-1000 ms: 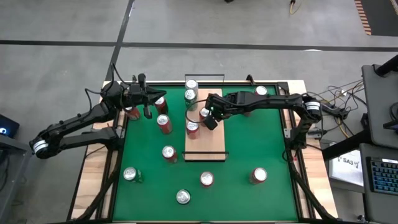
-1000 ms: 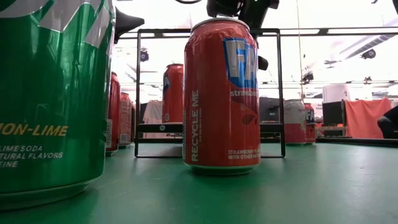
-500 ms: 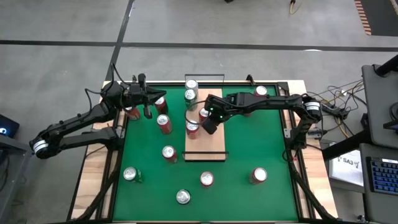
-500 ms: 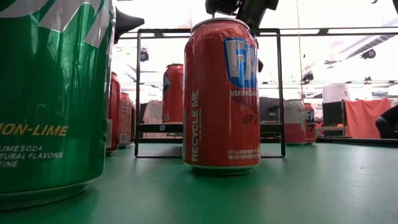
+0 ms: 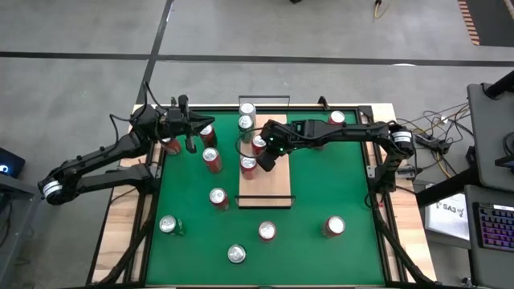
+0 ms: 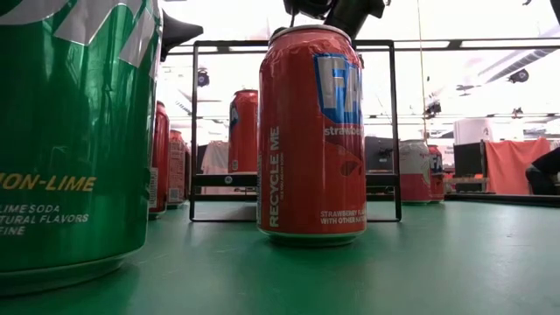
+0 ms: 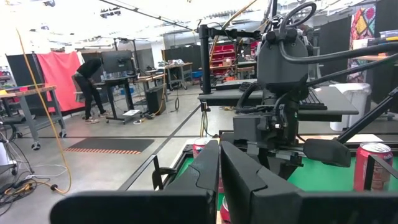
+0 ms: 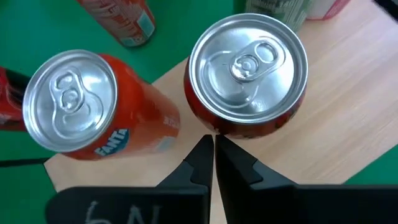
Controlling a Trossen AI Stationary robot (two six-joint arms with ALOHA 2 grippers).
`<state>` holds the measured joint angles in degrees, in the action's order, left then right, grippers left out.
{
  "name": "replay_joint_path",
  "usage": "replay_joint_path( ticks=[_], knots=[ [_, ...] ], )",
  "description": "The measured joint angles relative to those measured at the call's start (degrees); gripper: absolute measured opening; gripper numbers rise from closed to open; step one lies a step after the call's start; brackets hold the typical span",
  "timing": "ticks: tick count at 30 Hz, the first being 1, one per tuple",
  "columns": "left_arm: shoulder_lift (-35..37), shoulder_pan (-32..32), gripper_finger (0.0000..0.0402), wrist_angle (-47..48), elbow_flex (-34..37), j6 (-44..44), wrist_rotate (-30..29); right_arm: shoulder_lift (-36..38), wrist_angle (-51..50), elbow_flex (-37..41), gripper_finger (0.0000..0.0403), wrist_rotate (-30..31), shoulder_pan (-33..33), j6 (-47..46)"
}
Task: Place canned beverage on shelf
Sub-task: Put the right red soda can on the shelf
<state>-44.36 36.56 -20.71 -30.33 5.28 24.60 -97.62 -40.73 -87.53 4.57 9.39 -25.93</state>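
Your right gripper [image 8: 213,149], fingers pressed shut and holding nothing, hovers over a red can [image 8: 247,78] standing on the shelf [image 8: 348,124], apparently just delivered, while your left gripper [image 7: 219,163] waits closed near the mat's [image 5: 337,185] far-left corner.

Pale wood shelf [image 5: 269,186] lies flat mid-mat — four upright cans [image 5: 249,164] from its far end to about its middle.

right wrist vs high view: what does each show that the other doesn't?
Right wrist only: close-up lids and pull tabs, orange Fanta can lettering, the right claw shut and empty just short of the red can.

High only: the whole green mat, scattered cans, the left claw waiting near the mat's far-left corner.

Both: the shelf board, with the right claw over about its middle.
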Motion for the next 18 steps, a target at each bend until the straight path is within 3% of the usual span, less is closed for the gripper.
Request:
replay_joint_path(
  ticks=[18],
  knots=[
    [0.00, 0.00, 0.0000, 0.01, 0.00, 0.00, 0.00, 0.42, 2.91, -0.17, 0.0009, 0.06, 0.59, 1.31]
  ],
)
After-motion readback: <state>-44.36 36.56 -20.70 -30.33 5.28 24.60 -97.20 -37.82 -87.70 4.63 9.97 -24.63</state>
